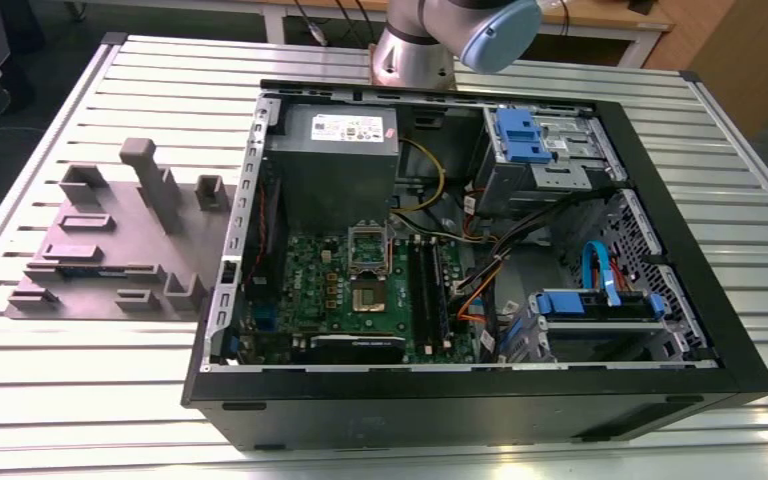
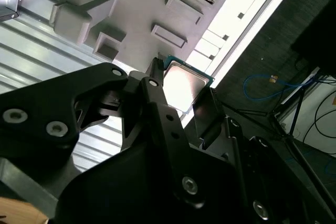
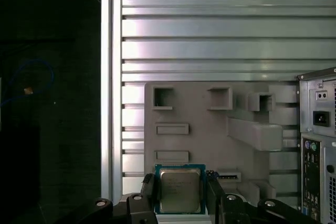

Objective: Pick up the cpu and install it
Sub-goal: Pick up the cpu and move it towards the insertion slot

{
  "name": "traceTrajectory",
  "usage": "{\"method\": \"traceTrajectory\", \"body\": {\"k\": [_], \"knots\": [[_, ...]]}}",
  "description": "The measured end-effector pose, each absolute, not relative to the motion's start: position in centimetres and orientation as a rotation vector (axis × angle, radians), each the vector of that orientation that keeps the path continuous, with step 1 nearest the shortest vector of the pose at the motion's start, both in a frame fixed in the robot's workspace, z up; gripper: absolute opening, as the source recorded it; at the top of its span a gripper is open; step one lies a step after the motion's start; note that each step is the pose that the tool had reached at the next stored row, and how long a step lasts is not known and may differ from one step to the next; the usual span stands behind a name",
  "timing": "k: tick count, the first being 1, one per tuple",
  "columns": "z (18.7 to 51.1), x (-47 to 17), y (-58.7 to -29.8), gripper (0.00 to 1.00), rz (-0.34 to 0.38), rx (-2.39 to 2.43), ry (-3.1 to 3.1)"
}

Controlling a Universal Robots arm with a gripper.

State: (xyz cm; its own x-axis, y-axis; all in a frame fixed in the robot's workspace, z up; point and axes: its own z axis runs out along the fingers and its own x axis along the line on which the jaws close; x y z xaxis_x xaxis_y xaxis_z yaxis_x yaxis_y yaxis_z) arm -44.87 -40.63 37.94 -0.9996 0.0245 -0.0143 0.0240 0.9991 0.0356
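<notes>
Black gripper fingers pinch the cpu by opposite edges over the grey fixture block. These fingers hide its lower part in the second wrist view; it does not touch the block.

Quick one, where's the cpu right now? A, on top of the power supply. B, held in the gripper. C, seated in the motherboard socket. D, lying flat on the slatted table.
B: in the first wrist view the gripper clamps the cpu by two edges, above the grey fixture block.

Slatted aluminium table; dark floor around; wooden desk, wooden cabinet behind.
</notes>
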Motion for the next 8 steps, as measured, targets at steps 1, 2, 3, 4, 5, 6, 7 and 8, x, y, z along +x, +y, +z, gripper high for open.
{"method": "traceTrajectory", "body": {"k": [1, 2, 3, 4, 5, 6, 7, 8], "knots": [[38.02, -44.86, -40.63, 0.47, 0.055, 0.038, 3.126], [38.06, -44.86, -40.63, 0.47, 0.055, 0.038, 3.126], [38.06, -44.86, -40.63, 0.47, 0.055, 0.038, 3.126], [38.06, -44.86, -40.63, 0.47, 0.055, 0.038, 3.126], [38.08, -44.86, -40.63, 0.47, 0.055, 0.038, 3.126], [38.08, -44.86, -40.63, 0.47, 0.055, 0.038, 3.126], [38.08, -44.84, -40.62, 0.47, 0.055, 0.038, 3.126], [38.09, -44.82, -40.62, 0.47, 0.055, 0.038, 3.126]]}}
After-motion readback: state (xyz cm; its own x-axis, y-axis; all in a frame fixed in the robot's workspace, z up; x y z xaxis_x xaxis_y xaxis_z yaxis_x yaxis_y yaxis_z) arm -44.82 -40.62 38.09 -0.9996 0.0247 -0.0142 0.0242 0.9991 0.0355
